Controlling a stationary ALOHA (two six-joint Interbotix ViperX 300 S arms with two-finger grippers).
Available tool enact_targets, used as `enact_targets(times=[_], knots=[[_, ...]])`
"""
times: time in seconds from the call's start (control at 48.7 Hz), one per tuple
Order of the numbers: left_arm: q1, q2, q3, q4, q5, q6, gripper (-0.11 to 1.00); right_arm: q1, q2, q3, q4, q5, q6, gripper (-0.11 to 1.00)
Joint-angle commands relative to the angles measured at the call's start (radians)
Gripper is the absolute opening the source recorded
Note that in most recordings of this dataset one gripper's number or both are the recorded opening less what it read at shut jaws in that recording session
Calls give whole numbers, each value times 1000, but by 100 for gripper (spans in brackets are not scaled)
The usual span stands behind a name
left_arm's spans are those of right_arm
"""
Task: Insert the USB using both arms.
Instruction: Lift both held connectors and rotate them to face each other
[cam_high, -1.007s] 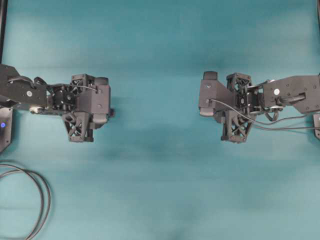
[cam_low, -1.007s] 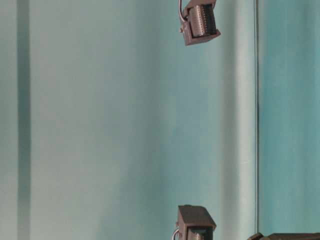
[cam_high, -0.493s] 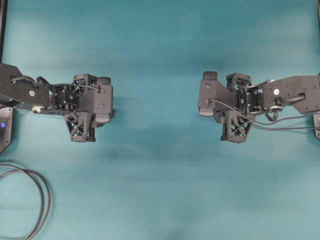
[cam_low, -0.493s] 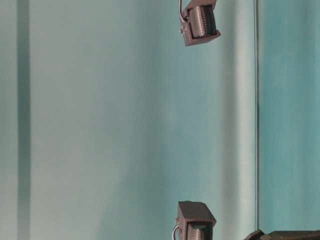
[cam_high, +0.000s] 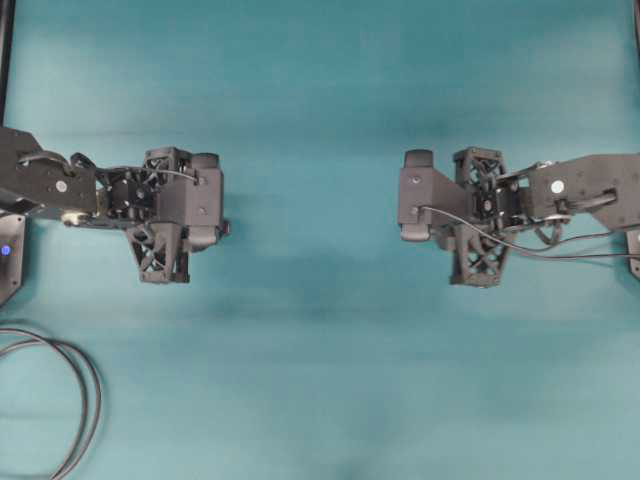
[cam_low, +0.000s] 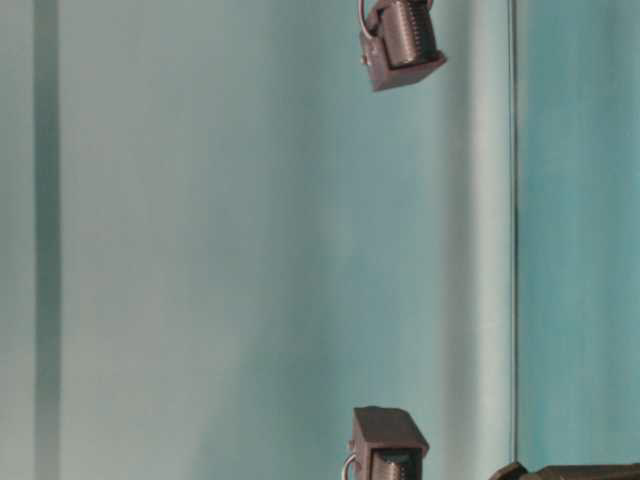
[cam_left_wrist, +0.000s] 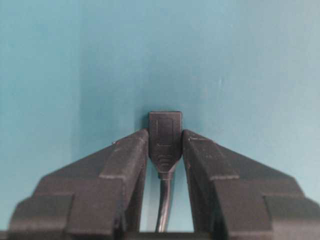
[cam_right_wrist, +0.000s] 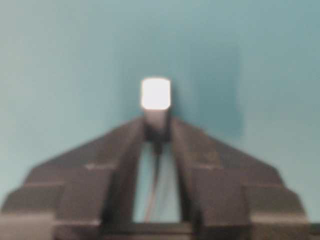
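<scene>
In the left wrist view my left gripper (cam_left_wrist: 165, 137) is shut on the all-black socket end (cam_left_wrist: 165, 131) of a thin cable, which pokes out past the fingertips. In the right wrist view, which is blurred, my right gripper (cam_right_wrist: 157, 125) is shut on the USB (cam_right_wrist: 156, 93). Its bright silver tip sticks out in front and its thin cable runs back between the fingers. From overhead the left arm (cam_high: 150, 200) and the right arm (cam_high: 500, 205) face each other across a wide gap. Both sets of fingertips are hidden under the wrist cameras there.
A thicker looped black cable (cam_high: 88, 400) lies at the lower left of the teal table. A dark box with a blue light (cam_high: 8, 250) sits at the left edge. Thin cables (cam_high: 560, 252) trail from the right arm toward the right edge.
The right wrist has shifted slightly toward the near side and turned a little. The left arm has barely moved.
</scene>
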Motion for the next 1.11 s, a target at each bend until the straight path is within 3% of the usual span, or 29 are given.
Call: enact_targets(times=[0.0, 0.206, 0.432, 0.658, 0.76, 0.986, 1.089], knots=[[2, -52, -14, 3, 23, 5, 27, 3, -64, -11, -11, 9, 0, 20], [0, -181, -35, -21, 199, -3, 27, 3, -192, -23, -52, 120, 3, 20], [18, -357, -127, -110, 373, -5, 27, 3, -311, -35, -104, 213, 5, 20], [137, -465, -155, -356, 557, 23, 27, 6, -374, -69, -198, 215, 5, 20], [181, -480, -156, -448, 652, 87, 27, 14, -376, -83, -258, 215, 5, 20], [262, -479, -144, -623, 670, 216, 27, 41, -376, -97, -367, 219, 29, 20], [313, -463, -135, -715, 704, 293, 27, 75, -376, -109, -457, 258, 71, 20]])
